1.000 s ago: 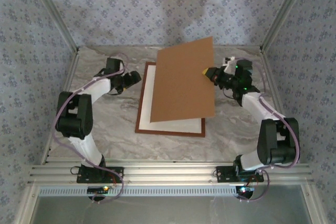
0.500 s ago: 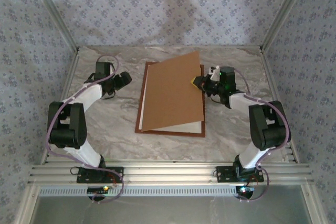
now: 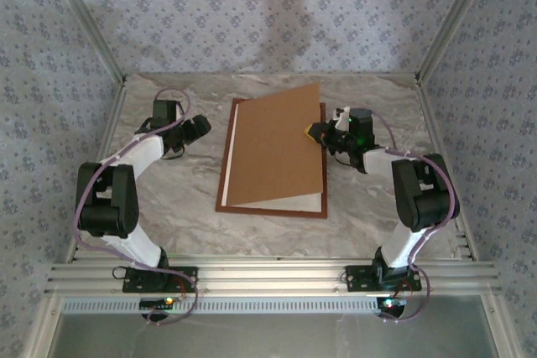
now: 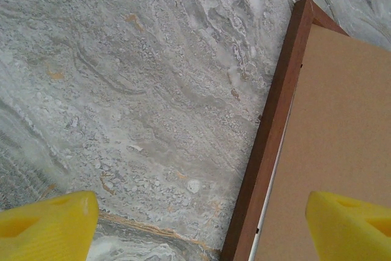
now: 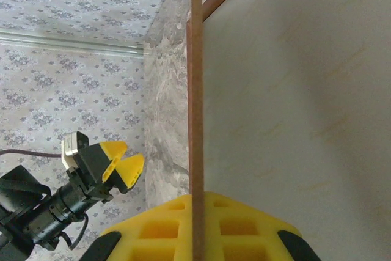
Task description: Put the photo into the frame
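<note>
Grey marbled tabletop (image 3: 180, 207) under frame (image 3: 268, 210) and backing board (image 3: 277, 148), floral-papered walls (image 3: 252, 14) around

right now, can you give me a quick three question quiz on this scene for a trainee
1. Short answer: are the jaws of the left gripper open or shut?
2. True or false: the brown backing board lies flat inside the wooden frame.
3. Pick one: what grips the backing board's right edge? A. left gripper B. right gripper C. nothing

Key:
1. Open, with the yellow fingers well apart over the marble table beside the frame.
2. False. The board is tilted, its right edge lifted above the frame.
3. B
</note>
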Robot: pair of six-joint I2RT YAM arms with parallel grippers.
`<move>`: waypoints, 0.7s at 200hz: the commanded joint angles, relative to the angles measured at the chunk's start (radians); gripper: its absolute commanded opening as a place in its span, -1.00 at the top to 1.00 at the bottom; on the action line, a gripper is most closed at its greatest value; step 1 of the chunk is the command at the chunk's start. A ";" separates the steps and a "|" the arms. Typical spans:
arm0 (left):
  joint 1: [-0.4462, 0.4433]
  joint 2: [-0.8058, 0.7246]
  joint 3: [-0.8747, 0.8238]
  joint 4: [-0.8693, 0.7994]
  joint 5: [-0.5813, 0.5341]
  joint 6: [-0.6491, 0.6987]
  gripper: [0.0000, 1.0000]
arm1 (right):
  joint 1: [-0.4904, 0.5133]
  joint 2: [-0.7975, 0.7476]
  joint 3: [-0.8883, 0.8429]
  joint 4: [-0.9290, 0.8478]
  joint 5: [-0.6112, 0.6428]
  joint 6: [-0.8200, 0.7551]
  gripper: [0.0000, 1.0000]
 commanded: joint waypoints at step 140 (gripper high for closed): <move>-0.099 0.083 0.024 0.066 0.092 0.012 -0.76 | 0.065 0.145 0.014 0.062 0.107 -0.064 0.27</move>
